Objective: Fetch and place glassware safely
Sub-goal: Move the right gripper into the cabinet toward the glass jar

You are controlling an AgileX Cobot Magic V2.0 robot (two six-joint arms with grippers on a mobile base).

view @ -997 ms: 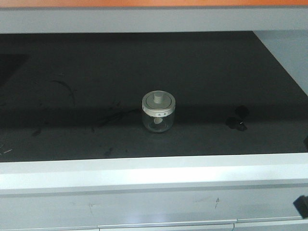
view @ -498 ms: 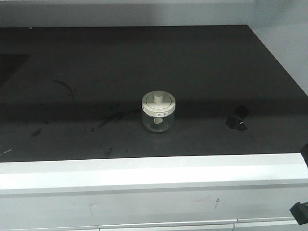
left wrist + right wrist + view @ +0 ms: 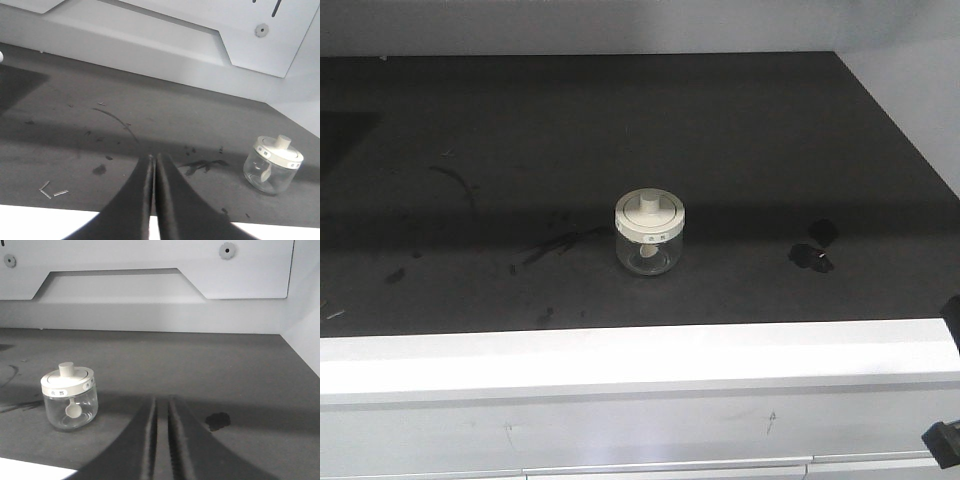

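Scuffs [image 3: 555, 245] and dark blot [image 3: 812, 248] near jar [image 3: 649, 232]

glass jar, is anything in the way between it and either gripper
Nothing visible does. Bare scuffed mat lies between the glass jar and the right gripper, and the left gripper too. The dark scrap sits on the right gripper's other side.

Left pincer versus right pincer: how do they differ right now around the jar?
The left pincer has the jar off to its right; the right pincer has it to its left. The left pincer is pressed fully shut, while the right pincer shows a thin slit, so it is slightly open. Both are empty and apart from the jar.
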